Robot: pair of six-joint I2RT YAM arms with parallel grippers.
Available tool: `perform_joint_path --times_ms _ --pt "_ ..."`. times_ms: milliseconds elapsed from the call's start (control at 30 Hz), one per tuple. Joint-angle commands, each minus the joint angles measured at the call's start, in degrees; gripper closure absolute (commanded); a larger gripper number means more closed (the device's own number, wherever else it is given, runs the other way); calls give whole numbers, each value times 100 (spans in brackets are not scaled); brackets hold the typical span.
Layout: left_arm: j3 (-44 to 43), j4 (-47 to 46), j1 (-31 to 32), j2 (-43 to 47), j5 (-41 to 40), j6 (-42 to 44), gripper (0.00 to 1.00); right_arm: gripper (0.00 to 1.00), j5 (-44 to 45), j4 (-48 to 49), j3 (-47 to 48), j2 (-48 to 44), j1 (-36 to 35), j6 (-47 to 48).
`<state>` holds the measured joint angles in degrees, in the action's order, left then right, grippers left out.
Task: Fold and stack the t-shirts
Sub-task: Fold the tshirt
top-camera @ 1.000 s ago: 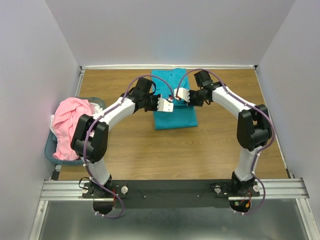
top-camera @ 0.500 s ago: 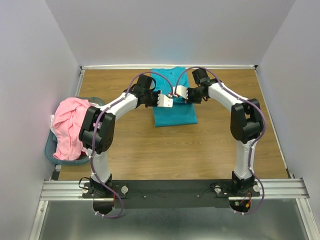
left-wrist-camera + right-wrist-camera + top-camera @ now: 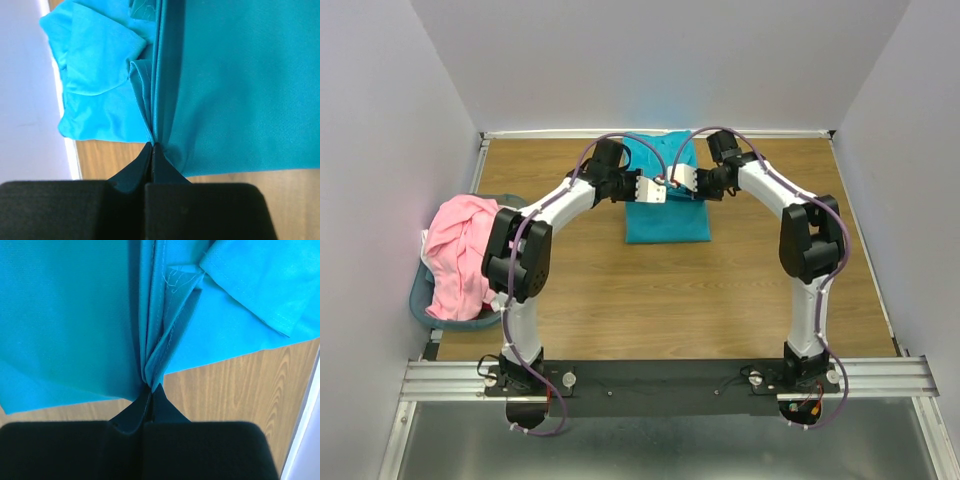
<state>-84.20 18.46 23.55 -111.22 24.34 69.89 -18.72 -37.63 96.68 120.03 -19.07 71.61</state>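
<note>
The teal t-shirt (image 3: 666, 212) lies partly folded at the back middle of the table. My left gripper (image 3: 654, 192) and right gripper (image 3: 678, 178) hang side by side above it, each shut on a pinched edge of the shirt. In the left wrist view the left gripper (image 3: 152, 146) pinches a bunched fold of the teal t-shirt (image 3: 240, 85). In the right wrist view the right gripper (image 3: 151, 388) pinches several layers of the teal t-shirt (image 3: 65, 315). The pink t-shirt (image 3: 460, 250) lies crumpled in the basket at the left.
The blue-grey plastic basket (image 3: 420, 300) stands at the table's left edge, against the left wall. The back wall runs just behind the teal shirt. Bare wooden tabletop (image 3: 660, 300) lies in front of the shirt.
Both grippers have moved toward the back wall, carrying the shirt's pinched edge with them, and the front part of the shirt has drawn back a little.
</note>
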Motion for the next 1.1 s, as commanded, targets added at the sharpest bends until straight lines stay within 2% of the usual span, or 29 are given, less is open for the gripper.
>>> perform_joint_path --times_ms 0,67,167,267,300,333,367,400,467,500,567,633,767,833,933,967,1067 --pt "-298 -61 -114 -330 89 78 100 99 -9 -149 289 372 105 10" --pt "-395 -79 -114 -470 98 34 99 93 0 -148 438 530 114 -33" --pt "-500 -220 -131 -689 -34 -37 92 78 44 -140 736 732 123 -147" --pt "-632 -448 -175 -804 -175 -150 85 57 44 -131 1027 899 158 -419" --pt "-711 -457 -228 -892 -166 -264 80 45 53 -131 1254 917 175 -516" --pt "-885 -448 -237 -936 -184 -361 76 42 53 -131 1369 952 184 -639" --pt "-966 -431 -272 -971 -192 -518 66 37 27 -131 1466 944 210 -884" --pt "-1097 -405 -298 -981 -210 -572 61 19 0 -131 1650 917 228 -990" --pt "-1151 -378 -377 -928 -245 -669 54 10 -61 -131 1766 830 263 -1272" --pt "-1151 -439 -404 -780 -263 -722 32 10 -88 -131 1810 681 272 -1351" --pt "-1063 -553 -474 -569 -263 -976 30 10 -105 -131 1828 514 290 -1597" --pt "-958 -650 -527 -235 -219 -1326 29 10 -228 -131 1671 233 299 -1843" --pt "-598 -265 -562 267 202 -1749 33 13 -526 -148 1057 -190 299 -2212" --pt "-378 52 -562 434 536 -2004 37 19 -615 -157 888 -287 299 -2502" --pt "-307 324 -553 391 1009 -2944 41 29 -992 -227 659 -305 299 -3266" --pt "-281 369 -562 321 1168 -3537 42 31 -1246 -245 607 -278 299 -3677" --pt "-141 238 -562 163 1888 -4411 42 36 -1616 -263 492 -156 299 -4538"
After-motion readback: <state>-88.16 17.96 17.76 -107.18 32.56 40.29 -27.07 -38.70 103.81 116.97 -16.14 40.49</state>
